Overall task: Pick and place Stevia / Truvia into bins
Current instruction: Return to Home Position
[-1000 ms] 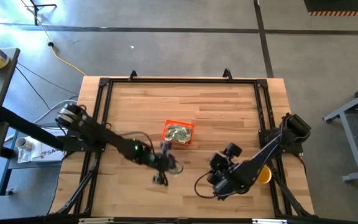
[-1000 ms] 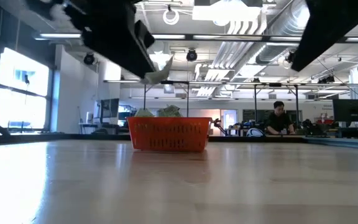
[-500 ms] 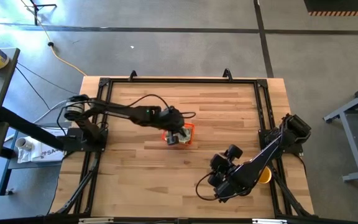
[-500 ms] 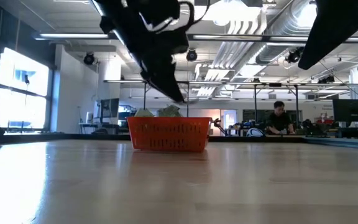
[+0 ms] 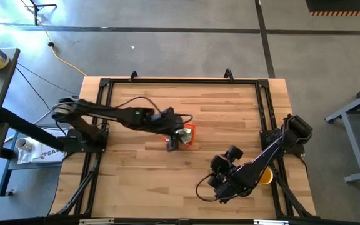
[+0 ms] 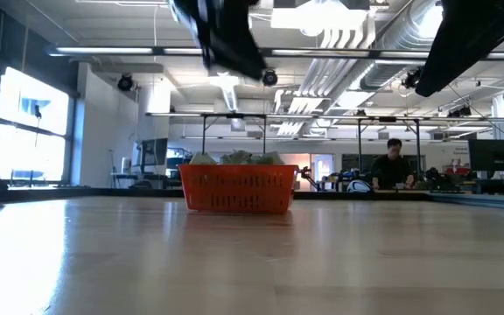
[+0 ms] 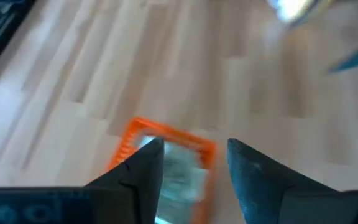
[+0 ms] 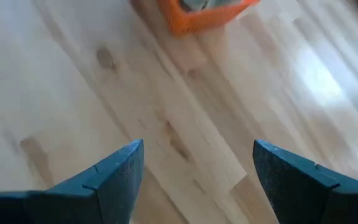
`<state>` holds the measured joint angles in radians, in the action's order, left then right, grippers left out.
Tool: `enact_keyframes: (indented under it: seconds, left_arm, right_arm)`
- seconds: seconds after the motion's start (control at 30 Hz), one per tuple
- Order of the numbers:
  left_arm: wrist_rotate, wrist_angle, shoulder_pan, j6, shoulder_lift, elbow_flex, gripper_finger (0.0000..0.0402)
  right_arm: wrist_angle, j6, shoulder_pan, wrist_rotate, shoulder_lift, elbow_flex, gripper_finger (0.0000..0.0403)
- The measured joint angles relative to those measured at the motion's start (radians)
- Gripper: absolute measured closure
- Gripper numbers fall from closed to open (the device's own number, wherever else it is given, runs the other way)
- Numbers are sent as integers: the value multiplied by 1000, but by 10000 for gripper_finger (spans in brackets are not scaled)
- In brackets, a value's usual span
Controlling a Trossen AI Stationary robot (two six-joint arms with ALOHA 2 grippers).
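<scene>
The orange-red bin stands on the table's middle, and pale green and white Stevia sachets are heaped in it above its rim. My left gripper hangs over the bin, open, with nothing between its fingers; the sachets show below the gap. My right gripper waits open over bare wood near the table's front right; the bin lies ahead of it.
A yellow cup stands by the table's right edge, beside the right arm. A black frame runs round the table. Bare wood lies all round the bin. A person sits in the room far behind the table.
My left gripper has gone from the near side of the bin toward the far edge until it stood over the bin, then risen. A sachet showed at its fingers a second ago; none shows there now. The heap in the bin has grown on one side.
</scene>
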<state>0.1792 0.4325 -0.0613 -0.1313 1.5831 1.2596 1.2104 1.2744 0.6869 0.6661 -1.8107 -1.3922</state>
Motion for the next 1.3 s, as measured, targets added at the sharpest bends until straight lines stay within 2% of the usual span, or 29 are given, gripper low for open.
enact_keyframes:
  seconds: [0.1, 0.2, 0.33, 0.43, 0.53, 0.6, 0.67, 0.73, 0.8, 0.9, 0.97, 1.03, 1.17, 1.3]
  left_arm:
    - [-23, 194, -48, -85, -59, 128, 178]
    - [-91, 429, -88, -110, -98, 270, 170]
    - [-104, 592, -154, -161, -148, 386, 165]
    - [-98, 601, -184, -169, -200, 364, 165]
    - [-88, 458, -197, -184, -288, 229, 164]
    - [-124, 248, -204, -212, -363, 53, 163]
    - [-211, -11, -201, -243, -439, -164, 163]
    - [-307, -287, -201, -297, -500, -375, 163]
    - [-382, -510, -201, -353, -553, -551, 163]
    - [-398, -706, -196, -408, -645, -714, 163]
    - [-385, -718, -167, -402, -725, -772, 163]
    - [-382, -663, -125, -400, -821, -809, 163]
    - [-381, -461, -64, -353, -1014, -816, 163]
    - [-361, -317, -13, -296, -1187, -816, 163]
  right_arm:
    - [20, -62, -19, -73, 0, -29, 111]
    - [122, -115, -46, -163, 0, -84, 111]
    - [340, -3, -103, -138, 0, -220, 111]
    - [331, -99, -132, -7, 15, -320, 111]
    - [160, -295, -137, 125, 67, -368, 111]
    - [53, -346, -142, 139, 109, -334, 111]
    - [-70, -355, -145, 121, 159, -235, 111]
    - [-236, -338, -151, 51, 222, -90, 111]
    - [-451, -334, -168, -74, 296, 75, 111]
    - [-837, -415, -230, -284, 418, 303, 111]
    - [-1030, -506, -288, -378, 507, 423, 111]
    - [-1139, -583, -347, -418, 602, 504, 111]
    - [-1097, -617, -440, -438, 799, 604, 111]
    - [-1031, -477, -500, -388, 971, 693, 111]
